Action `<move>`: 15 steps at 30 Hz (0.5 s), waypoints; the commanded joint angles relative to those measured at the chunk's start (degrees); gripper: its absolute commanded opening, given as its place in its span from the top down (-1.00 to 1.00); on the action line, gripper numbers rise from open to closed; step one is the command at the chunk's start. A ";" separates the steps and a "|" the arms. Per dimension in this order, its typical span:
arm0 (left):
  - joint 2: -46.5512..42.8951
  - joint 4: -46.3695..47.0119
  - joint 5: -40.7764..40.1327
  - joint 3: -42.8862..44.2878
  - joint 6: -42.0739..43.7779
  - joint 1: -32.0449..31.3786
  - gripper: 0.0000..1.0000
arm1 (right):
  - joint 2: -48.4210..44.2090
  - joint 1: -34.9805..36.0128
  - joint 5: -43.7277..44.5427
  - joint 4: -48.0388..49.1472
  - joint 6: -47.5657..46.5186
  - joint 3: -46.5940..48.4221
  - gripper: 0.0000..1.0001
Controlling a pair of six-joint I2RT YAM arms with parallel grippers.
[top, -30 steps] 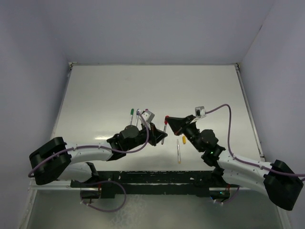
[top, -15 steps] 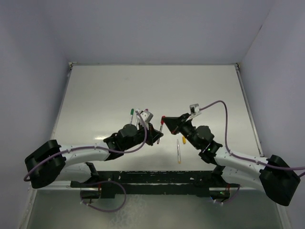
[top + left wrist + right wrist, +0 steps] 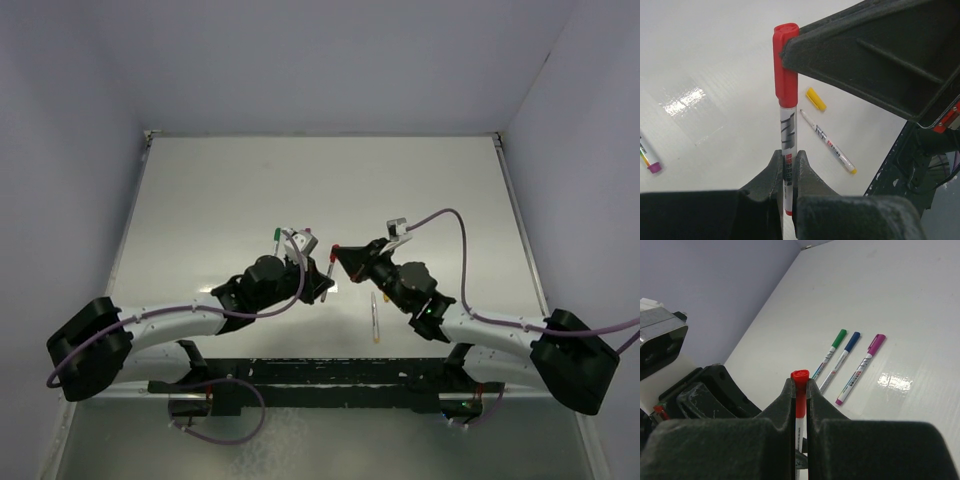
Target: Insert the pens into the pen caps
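- your left tool point(image 3: 788, 162) is clamped narrow on the thin white stick pen with red print point(image 3: 788, 127) and holds it upright above the white desk point(image 3: 715, 50).
- your right tool point(image 3: 800, 390) is pinched tight on the stubby red plastic cap point(image 3: 785, 70).
- the red cap sits over the top end of that pen. it looks mostly on, but you can't tell if it's pushed fully home.
- done, by the look of it: three capped pens lie side by side on the desk. they are the green-capped pen point(image 3: 829, 352), the blue-capped pen point(image 3: 842, 357) and the magenta-capped pen point(image 3: 860, 370).
- left to do: the small yellow cap point(image 3: 815, 98) lies loose on the desk. it is near the bare white pen with the yellow tip point(image 3: 829, 144) but apart from it.
- rough call: three pens finished, the fourth in hand, and the yellow pair not yet started.
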 commanded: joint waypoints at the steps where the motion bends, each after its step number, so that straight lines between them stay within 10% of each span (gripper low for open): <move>1: -6.08 19.51 -4.11 7.91 2.29 3.94 1.00 | 3.85 4.57 -9.30 -15.15 -1.06 -2.33 1.00; 15: -7.22 19.72 -4.38 8.07 3.32 7.12 1.00 | 9.57 9.68 -12.43 -18.56 -0.99 0.39 1.00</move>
